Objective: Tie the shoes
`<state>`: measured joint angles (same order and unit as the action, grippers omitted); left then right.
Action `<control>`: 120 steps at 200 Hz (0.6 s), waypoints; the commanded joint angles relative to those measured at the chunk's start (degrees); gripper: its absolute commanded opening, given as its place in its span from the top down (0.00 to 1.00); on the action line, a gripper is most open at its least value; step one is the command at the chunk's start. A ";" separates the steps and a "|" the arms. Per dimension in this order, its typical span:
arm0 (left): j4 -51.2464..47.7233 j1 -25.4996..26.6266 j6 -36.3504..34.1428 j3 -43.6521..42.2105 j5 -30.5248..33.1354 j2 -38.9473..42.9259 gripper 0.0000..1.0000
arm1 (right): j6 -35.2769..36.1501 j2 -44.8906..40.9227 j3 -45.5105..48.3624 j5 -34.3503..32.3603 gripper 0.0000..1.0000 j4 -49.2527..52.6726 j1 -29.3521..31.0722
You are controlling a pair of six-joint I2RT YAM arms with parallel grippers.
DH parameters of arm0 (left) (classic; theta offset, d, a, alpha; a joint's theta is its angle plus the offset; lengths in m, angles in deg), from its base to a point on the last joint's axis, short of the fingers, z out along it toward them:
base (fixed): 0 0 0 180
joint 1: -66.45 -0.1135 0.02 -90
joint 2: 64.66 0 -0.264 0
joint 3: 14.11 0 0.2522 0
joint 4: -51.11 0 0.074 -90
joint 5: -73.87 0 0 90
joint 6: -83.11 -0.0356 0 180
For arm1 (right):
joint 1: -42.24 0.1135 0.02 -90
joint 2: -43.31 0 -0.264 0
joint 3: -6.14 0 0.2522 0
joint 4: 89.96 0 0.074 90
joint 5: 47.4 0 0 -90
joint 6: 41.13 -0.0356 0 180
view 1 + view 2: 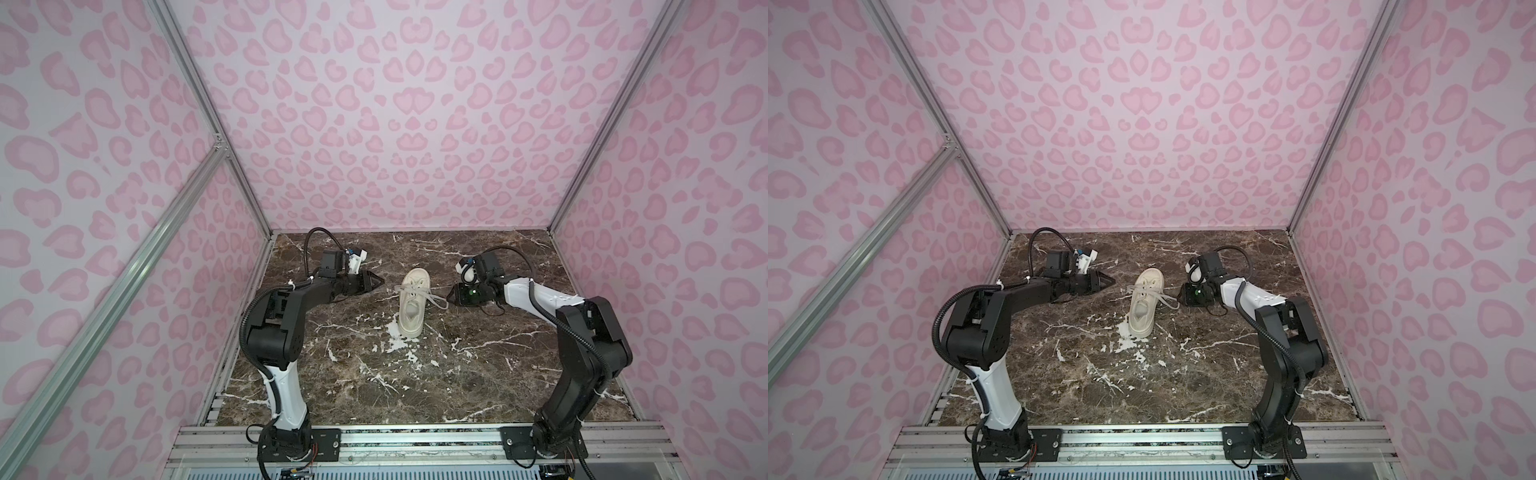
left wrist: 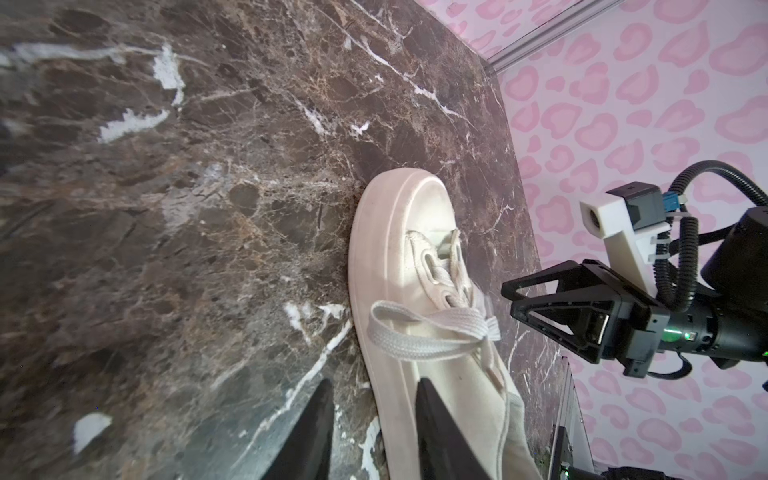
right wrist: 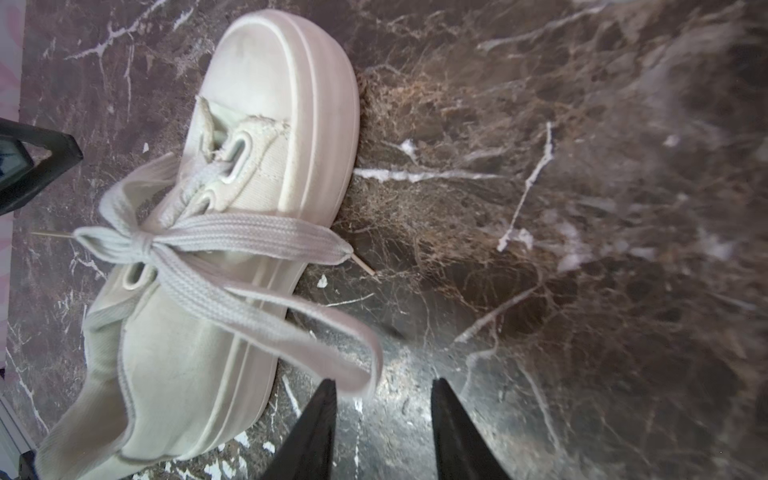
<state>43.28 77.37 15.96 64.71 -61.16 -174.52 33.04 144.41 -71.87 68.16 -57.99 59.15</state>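
The cream shoe (image 1: 411,307) (image 1: 1144,307) stands in the middle of the marble table, toe toward the back wall. Its flat laces are knotted into a bow (image 3: 141,243) over the tongue. One long loop (image 3: 291,324) (image 1: 436,301) hangs off the shoe's right side. My left gripper (image 1: 380,284) (image 2: 374,382) hovers left of the shoe, jaws apart and holding nothing. My right gripper (image 1: 451,296) (image 3: 384,381) is just right of the shoe, jaws apart. The loop's end lies beside one fingertip (image 3: 328,399) and is not pinched.
The dark marble table (image 1: 478,374) is enclosed by pink leopard-print walls (image 1: 395,124) on three sides. Aluminium frame posts (image 1: 245,187) stand at the back corners. A metal rail (image 1: 415,440) carrying both arm bases runs along the front edge.
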 commanded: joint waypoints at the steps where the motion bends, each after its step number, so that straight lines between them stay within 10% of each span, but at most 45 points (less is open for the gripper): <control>1: -0.33 1.93 -1.52 -0.11 -0.05 2.03 0.60 | 1.38 -1.81 0.91 -0.38 0.58 1.99 -0.72; 120: -2.63 8.31 -2.00 3.96 1.18 -1.15 0.61 | 1.17 0.23 -4.97 0.16 0.60 2.37 3.99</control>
<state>40.02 85.34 14.40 67.86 -59.37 -175.20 34.53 143.03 -75.56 67.79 -55.03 61.94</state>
